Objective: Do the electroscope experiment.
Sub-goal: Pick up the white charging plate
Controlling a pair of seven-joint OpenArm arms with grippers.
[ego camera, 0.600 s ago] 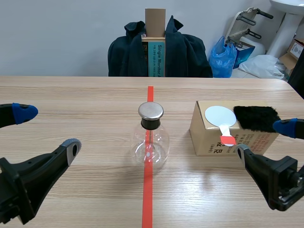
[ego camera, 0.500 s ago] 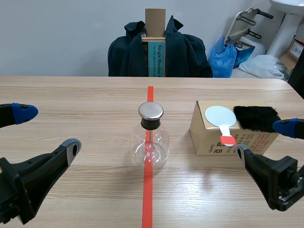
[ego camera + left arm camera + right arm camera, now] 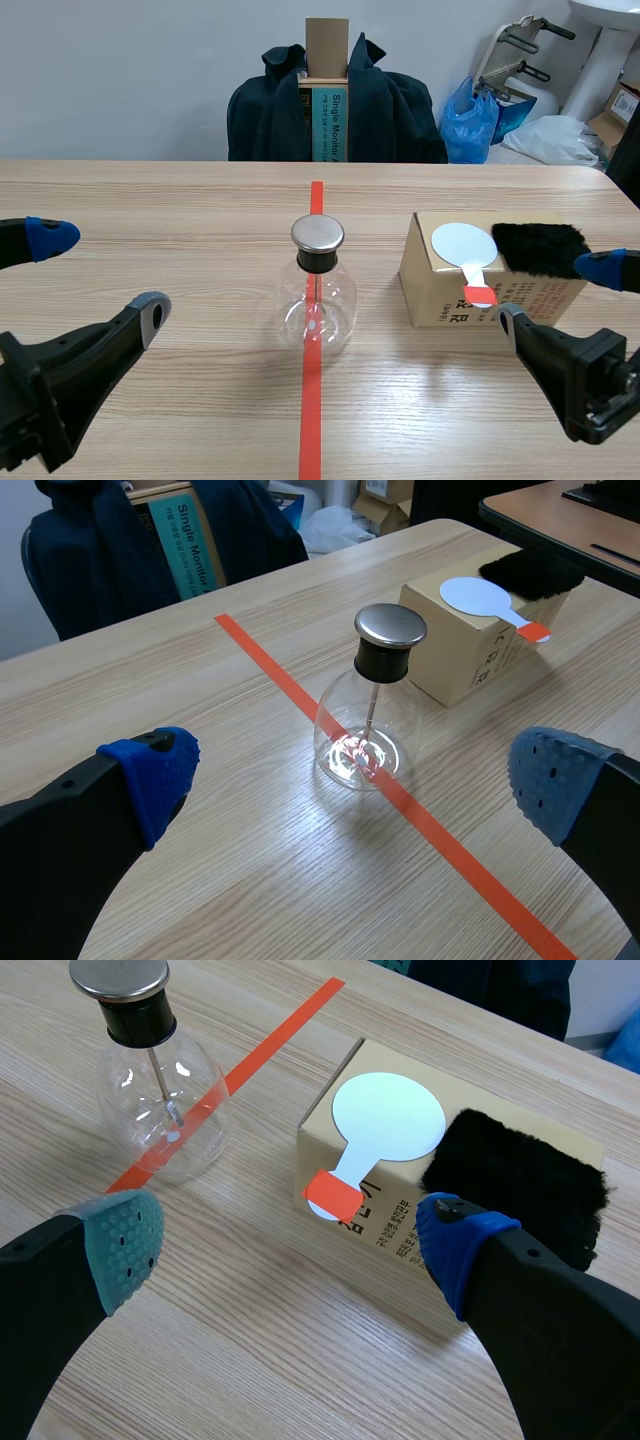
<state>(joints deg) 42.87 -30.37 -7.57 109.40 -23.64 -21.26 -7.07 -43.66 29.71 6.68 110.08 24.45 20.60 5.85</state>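
**— What lies before you?**
— The wooden worktop (image 3: 150, 210), running away from me, with a red tape line (image 3: 312, 400) down its middle. Past its far edge stands a chair draped in a dark coat (image 3: 265, 110).

**— And your jaws?**
— Both released, grasping nothing. My left jaws hang low at the near left, their pads (image 3: 48, 236) wide apart. My right jaws sit at the near right, spread a little less wide, close to the box.

**— Which box?**
— A cardboard box (image 3: 432, 290) resting on the worktop, right of the middle.

**— Where is the electroscope?**
— The electroscope (image 3: 316, 300) is a round glass flask with a black neck and a metal cap (image 3: 318, 233). It stands upright on the tape line at the middle, left of the box and apart from it. A thin rod hangs down inside from the cap.

**— Anything smaller?**
— On the box top a black fur block (image 3: 538, 248) lies at the right end. Just beside it, to the left, is a white round paddle (image 3: 463, 243). Its red handle tip (image 3: 480, 295) juts over the box's near edge.
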